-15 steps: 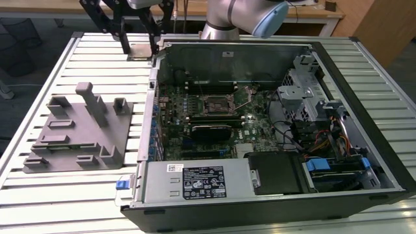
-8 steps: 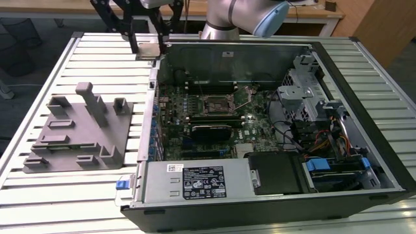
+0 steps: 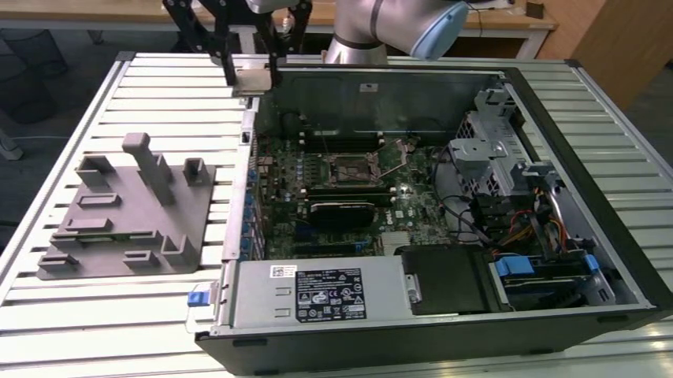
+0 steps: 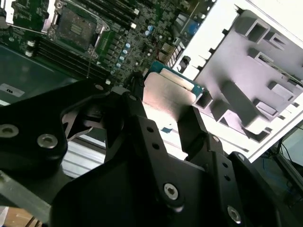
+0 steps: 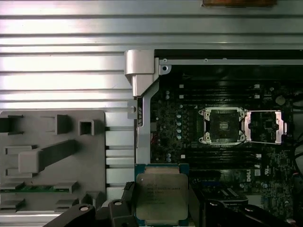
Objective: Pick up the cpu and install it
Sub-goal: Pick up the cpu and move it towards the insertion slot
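The arm (image 3: 392,24) bends down over the bench's (image 3: 158,87) far edge, its gripper (image 3: 252,69) pointing downward and clenched on the cpu (image 3: 254,82) above the computer case's (image 3: 421,346) far corner.

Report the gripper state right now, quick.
Gripper: closed, holding the cpu.

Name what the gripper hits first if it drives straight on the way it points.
Probably the computer case's wall rim, beneath the cpu the gripper holds, or the slatted table beside it; depth is unclear.
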`<move>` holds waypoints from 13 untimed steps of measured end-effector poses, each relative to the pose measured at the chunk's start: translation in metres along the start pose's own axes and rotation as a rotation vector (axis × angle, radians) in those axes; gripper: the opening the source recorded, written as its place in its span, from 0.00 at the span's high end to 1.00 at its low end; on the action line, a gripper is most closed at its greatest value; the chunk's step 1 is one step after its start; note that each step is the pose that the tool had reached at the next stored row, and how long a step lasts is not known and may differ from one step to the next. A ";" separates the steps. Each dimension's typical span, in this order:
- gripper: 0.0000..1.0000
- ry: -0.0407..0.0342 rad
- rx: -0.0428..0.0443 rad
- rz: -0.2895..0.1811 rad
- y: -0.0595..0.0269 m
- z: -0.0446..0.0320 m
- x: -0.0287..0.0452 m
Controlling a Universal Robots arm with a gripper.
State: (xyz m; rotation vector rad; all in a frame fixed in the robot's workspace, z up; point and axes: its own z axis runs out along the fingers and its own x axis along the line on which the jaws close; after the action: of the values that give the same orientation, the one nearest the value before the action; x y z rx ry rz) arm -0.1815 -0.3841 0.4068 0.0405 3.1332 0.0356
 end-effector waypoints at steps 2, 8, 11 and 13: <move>0.47 0.0001 0.0000 0.000 0.0016 0.0002 -0.0053; 0.47 0.0000 -0.0001 0.000 0.0095 0.0011 -0.0238; 0.47 -0.0001 0.0000 0.000 0.0139 0.0016 -0.0336; 0.47 -0.0003 -0.0005 0.000 0.0159 0.0020 -0.0404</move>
State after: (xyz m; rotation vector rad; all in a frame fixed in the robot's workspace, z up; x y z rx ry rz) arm -0.1406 -0.3692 0.4054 0.0405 3.1329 0.0364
